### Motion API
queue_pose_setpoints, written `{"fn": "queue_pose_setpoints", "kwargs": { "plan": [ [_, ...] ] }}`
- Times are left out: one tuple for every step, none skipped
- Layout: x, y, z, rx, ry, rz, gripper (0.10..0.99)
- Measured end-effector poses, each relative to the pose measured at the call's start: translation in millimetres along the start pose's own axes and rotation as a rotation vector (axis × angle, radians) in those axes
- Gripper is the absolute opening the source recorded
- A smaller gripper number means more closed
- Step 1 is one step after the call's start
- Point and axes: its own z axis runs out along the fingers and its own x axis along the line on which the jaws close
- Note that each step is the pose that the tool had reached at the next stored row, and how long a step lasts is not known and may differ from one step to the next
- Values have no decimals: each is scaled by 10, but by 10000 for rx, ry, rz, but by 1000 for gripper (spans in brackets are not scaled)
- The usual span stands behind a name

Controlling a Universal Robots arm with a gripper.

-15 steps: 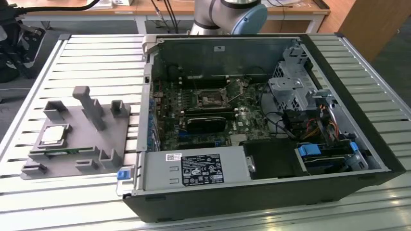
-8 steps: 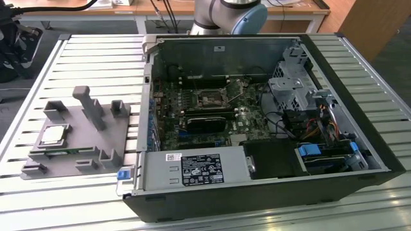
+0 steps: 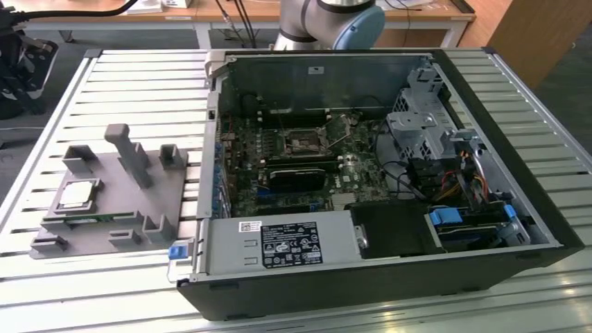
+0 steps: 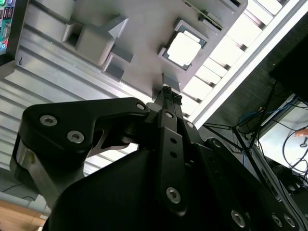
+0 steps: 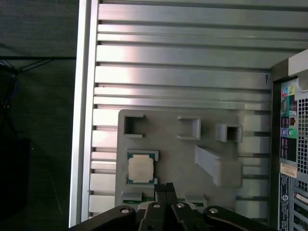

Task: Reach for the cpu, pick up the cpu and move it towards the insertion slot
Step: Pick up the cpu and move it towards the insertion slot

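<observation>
The cpu (image 3: 77, 193), a flat square chip with a shiny silver top, lies in a recess of the grey holder plate (image 3: 125, 208) at the exterior view's left. Both wrist views show it from well above, the cpu (image 5: 141, 169) and cpu (image 4: 184, 48) lying flat with nothing touching it. My gripper (image 5: 166, 188) hangs high over the holder, beside the chip, its black fingers pressed together and holding nothing. The gripper (image 4: 167, 92) looks the same in the second wrist view. The insertion slot (image 3: 303, 143), a dark square socket with a metal frame, sits on the motherboard inside the open case.
The open black computer case (image 3: 370, 277) fills the middle and the exterior view's right. A narrow green memory stick (image 3: 88, 220) lies on the holder below the chip. Grey posts (image 3: 129, 156) rise from the holder. The slatted metal table (image 3: 138, 83) lies underneath; the arm's base (image 3: 328, 21) stands behind the case.
</observation>
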Motion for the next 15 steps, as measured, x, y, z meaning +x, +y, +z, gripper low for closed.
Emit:
{"fn": "queue_pose_setpoints", "kwargs": {
  "plan": [
    [4,0,1,-1,-1,0,106],
    [7,0,2,0,-1,0,106],
    [11,0,4,0,-1,0,106],
    [16,0,5,0,0,0,106],
    [20,0,6,0,-1,0,106],
    [24,0,8,-1,-1,0,106],
    [29,0,10,0,-1,0,106],
    [31,-1,13,-1,-2,0,106],
    [34,-1,15,-1,-2,0,106],
    [36,-1,15,0,0,0,106],
    [38,-1,17,0,1,0,106],
    [43,-1,19,0,0,1,106],
    [45,-1,22,0,-1,0,106],
    [48,-1,23,0,0,0,106],
    [52,-1,25,0,0,1,106]
  ]
}}
